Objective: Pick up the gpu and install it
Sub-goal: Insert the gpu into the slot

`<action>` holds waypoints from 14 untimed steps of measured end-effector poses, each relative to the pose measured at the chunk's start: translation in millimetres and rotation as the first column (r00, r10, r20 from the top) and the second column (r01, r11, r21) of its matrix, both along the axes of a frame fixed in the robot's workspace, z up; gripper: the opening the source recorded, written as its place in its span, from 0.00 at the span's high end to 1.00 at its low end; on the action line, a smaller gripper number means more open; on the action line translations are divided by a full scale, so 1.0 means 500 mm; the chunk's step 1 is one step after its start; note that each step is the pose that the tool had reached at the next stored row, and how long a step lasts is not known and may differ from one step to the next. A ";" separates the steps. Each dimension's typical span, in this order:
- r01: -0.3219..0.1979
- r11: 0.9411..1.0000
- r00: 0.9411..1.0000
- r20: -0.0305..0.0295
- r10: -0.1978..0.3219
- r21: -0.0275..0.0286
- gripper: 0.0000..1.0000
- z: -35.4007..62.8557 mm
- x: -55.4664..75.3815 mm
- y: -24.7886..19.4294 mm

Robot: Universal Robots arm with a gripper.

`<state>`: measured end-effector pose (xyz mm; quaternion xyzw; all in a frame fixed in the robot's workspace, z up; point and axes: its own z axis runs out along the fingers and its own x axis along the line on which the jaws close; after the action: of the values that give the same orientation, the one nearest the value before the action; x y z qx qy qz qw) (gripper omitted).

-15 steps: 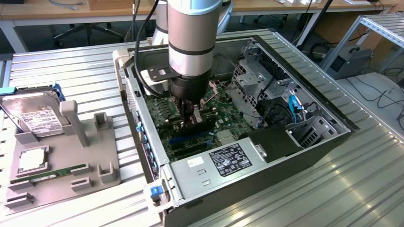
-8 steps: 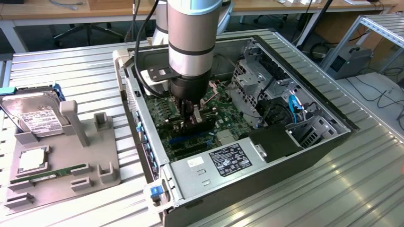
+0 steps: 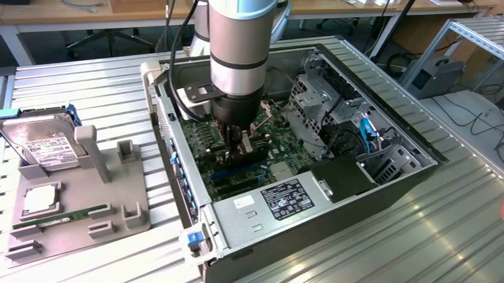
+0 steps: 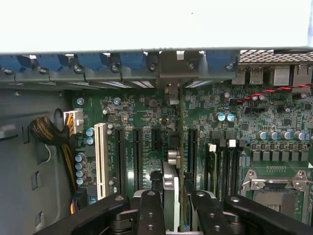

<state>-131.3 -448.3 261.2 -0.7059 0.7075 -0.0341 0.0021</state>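
My gripper (image 3: 238, 148) is down inside the open computer case (image 3: 370, 76), over the green motherboard (image 3: 272, 132). It is shut on the gpu (image 3: 216, 158), a thin black card held on edge. In the wrist view the gpu (image 4: 180, 147) runs edge-on from between my fingers (image 4: 150, 210) toward the case's rear slot openings (image 4: 173, 66). Its lower edge lies along a black expansion slot (image 4: 191, 152) on the motherboard (image 4: 146, 112). Whether the card is fully seated I cannot tell.
A grey holder (image 3: 118, 200) at the exterior view's left carries a silver hard drive (image 3: 43, 144), a green memory stick (image 3: 71, 215) and a processor (image 3: 39, 200). Inside the case are the power supply (image 3: 272, 203), a drive cage (image 3: 315, 100), a white slot (image 4: 101, 159) and the processor socket (image 4: 276, 191).
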 end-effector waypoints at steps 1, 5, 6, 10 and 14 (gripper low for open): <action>0.000 1.000 1.000 0.000 0.000 -0.005 0.73 -0.001 0.000 0.0000; -0.001 1.000 1.000 0.000 0.001 -0.013 0.73 -0.002 0.000 0.0001; -0.003 1.000 1.000 0.000 0.003 -0.014 0.73 -0.002 0.000 0.0002; -0.039 0.999 0.999 0.000 0.039 -0.014 0.73 -0.002 0.000 0.0010; -0.043 0.999 0.999 0.000 0.043 -0.014 0.73 -0.002 0.000 0.0010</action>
<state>-131.4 -447.8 260.3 -0.7209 0.6919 -0.0392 -0.0022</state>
